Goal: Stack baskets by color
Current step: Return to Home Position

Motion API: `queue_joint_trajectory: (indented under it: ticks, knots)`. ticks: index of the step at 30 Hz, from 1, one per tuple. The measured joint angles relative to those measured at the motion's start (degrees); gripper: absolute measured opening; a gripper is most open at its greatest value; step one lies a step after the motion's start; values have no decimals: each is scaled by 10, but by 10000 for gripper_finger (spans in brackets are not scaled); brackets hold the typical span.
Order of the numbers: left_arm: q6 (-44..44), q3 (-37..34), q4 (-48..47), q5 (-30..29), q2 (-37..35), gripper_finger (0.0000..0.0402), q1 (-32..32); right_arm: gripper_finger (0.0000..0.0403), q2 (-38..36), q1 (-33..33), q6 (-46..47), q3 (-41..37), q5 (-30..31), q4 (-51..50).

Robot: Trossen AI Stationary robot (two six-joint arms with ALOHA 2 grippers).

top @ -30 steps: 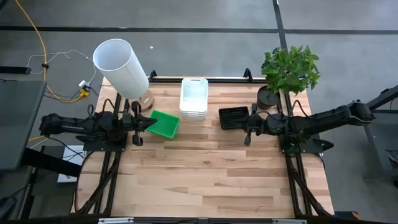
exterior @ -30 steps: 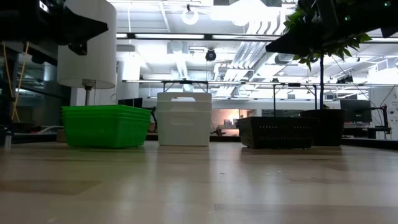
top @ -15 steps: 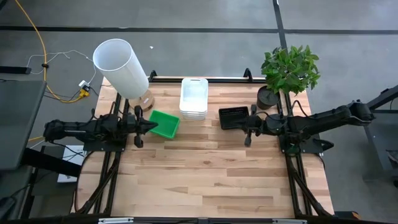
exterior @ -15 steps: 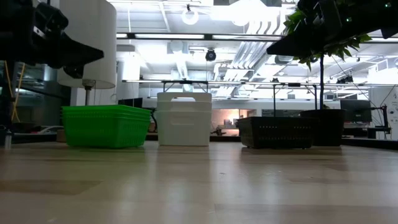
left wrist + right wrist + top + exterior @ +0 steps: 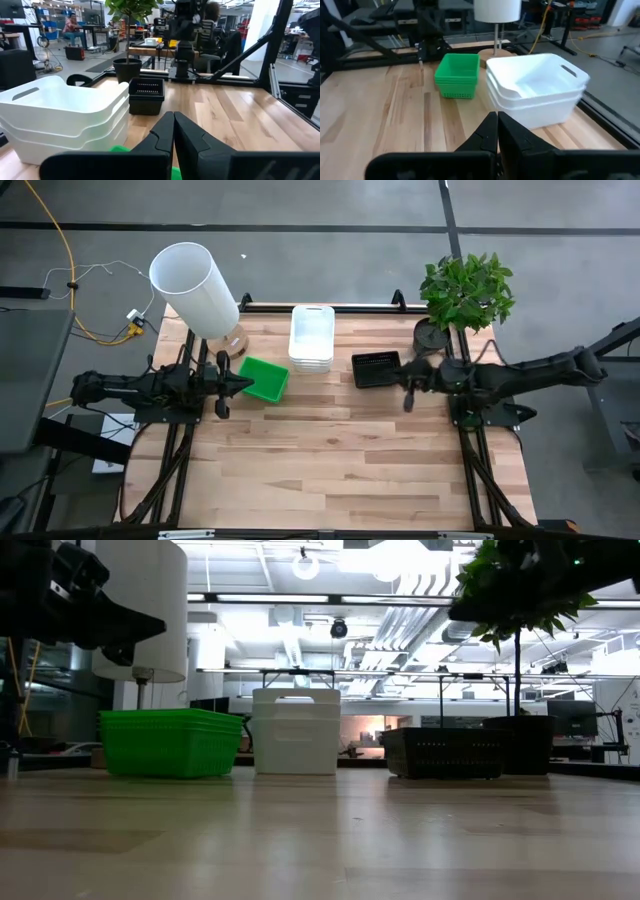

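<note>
Three stacks of baskets stand in a row on the far half of the table. They are green [image 5: 268, 379], white with handle cutouts [image 5: 311, 337] and black mesh [image 5: 368, 366]. In the low view the green [image 5: 170, 742], white [image 5: 295, 732] and black [image 5: 445, 752] stacks rest flat on the wood. My left gripper [image 5: 248, 383] is shut and level, held above the green stack's left edge [image 5: 150, 628]. My right gripper [image 5: 390, 374] is shut and hangs high over the black stack's right side. Neither touches a basket.
A tall white cylinder [image 5: 195, 288] on a round wooden foot stands at the far left corner. A potted plant [image 5: 466, 292] stands at the far right corner, close to the black stack. The near half of the table [image 5: 330, 470] is bare wood.
My left gripper has sunk a little toward the green stack and then kept still. My right gripper has drawn back toward the table's right edge, still high. Both have stayed shut, and the baskets have not moved.
</note>
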Motion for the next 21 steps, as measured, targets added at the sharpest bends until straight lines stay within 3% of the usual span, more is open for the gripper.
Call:
queue_joint_trajectory:
  ticks: [7, 13, 21]
  knots:
    - [0, 0, 0, 3, 0, 0, 0, 0, -161, -6, 28, -24, -2, -88]
    - [0, 0, 0, 3, 0, 0, 0, 0, -279, -1, 9, -118, -10, -22]
    - [0, 0, 0, 3, 0, 0, 0, 0, -403, -1, 11, -213, -23, -19]
